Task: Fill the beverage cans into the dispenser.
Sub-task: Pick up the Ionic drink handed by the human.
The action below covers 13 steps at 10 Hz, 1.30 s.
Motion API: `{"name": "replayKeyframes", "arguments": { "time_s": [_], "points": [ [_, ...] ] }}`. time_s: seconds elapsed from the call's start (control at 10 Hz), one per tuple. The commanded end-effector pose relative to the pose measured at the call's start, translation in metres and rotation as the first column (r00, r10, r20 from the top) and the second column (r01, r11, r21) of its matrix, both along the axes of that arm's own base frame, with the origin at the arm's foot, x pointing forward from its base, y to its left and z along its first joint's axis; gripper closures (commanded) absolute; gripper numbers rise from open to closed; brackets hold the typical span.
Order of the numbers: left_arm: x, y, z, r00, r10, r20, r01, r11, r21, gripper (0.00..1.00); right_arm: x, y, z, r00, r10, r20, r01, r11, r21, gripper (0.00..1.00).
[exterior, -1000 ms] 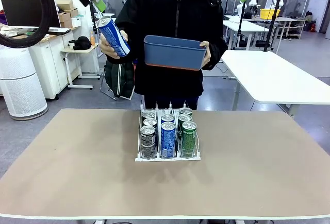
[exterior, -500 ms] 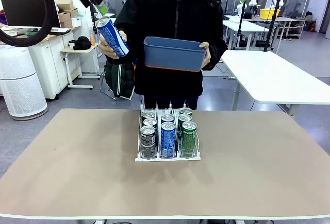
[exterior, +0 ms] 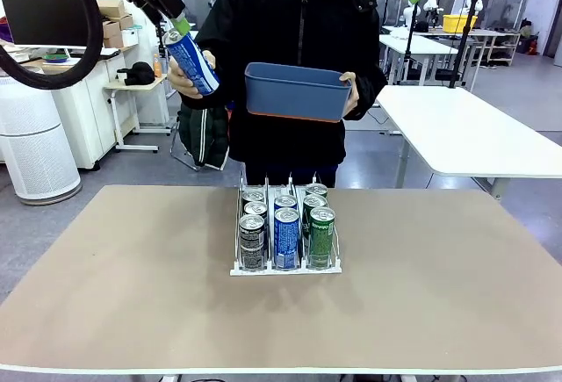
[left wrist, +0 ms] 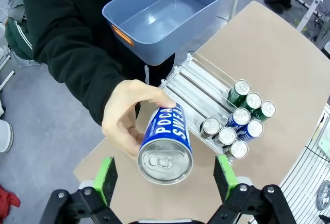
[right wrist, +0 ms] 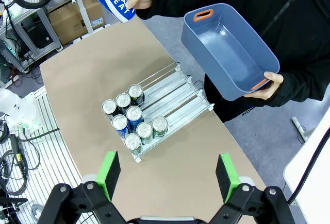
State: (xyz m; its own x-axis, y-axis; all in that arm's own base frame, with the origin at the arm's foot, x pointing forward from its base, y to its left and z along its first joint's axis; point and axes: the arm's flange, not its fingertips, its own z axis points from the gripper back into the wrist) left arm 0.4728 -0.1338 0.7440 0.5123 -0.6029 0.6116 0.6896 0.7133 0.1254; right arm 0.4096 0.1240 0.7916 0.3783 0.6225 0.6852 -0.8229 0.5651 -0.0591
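Observation:
A person's hand (exterior: pixel 178 79) holds out a blue beverage can (exterior: pixel 191 61), tilted, above the table's far left. My left gripper (exterior: pixel 178 22) hangs open just above the can's top. In the left wrist view the can (left wrist: pixel 165 149) sits between the green pads (left wrist: pixel 106 178) without touching them. The person's hand (left wrist: pixel 129 118) still grips it. The white dispenser (exterior: pixel 285 270) stands mid-table with several cans (exterior: pixel 286 237) lined up at the front of its three lanes. My right gripper (right wrist: pixel 168 175) is open high up, well to the right of the dispenser (right wrist: pixel 175 87), with nothing between its fingers.
The person's other hand holds an empty blue bin (exterior: pixel 297 90) at chest height over the far edge. The brown table (exterior: pixel 132 294) is bare around the dispenser. The rear halves of the lanes (left wrist: pixel 198 87) hold nothing.
My left gripper has come down and to the right, closing in on the top of the offered can. The person's hand, the bin and my right arm have barely moved.

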Motion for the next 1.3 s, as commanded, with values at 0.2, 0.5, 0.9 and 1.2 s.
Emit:
{"name": "replayKeyframes", "arguments": {
  "time_s": [0.2,0.5,0.9,1.2],
  "points": [
    [0.01,-0.001,-0.014,1.0,-0.02,-0.01,0.019,0.999,-0.047,0.0,0.001,0.0,-0.001,1.0,-0.001,-0.002,0.001,1.0,0.012,0.01],
    [0.016,-0.003,-0.023,1.0,-0.025,-0.018,0.025,0.999,-0.038,0.0,0.001,0.0,-0.001,1.0,-0.001,-0.002,0.001,1.0,0.012,0.01],
    [0.022,-0.006,-0.037,0.998,-0.05,-0.031,0.048,0.998,-0.047,0.0,0.001,0.0,-0.001,1.0,-0.001,-0.002,0.001,1.0,0.012,0.01],
    [0.027,-0.007,-0.045,0.998,-0.061,-0.03,0.059,0.997,-0.056,0.0,0.001,0.0,-0.001,1.0,-0.001,-0.002,0.001,1.0,0.012,0.01]
  ]
}}
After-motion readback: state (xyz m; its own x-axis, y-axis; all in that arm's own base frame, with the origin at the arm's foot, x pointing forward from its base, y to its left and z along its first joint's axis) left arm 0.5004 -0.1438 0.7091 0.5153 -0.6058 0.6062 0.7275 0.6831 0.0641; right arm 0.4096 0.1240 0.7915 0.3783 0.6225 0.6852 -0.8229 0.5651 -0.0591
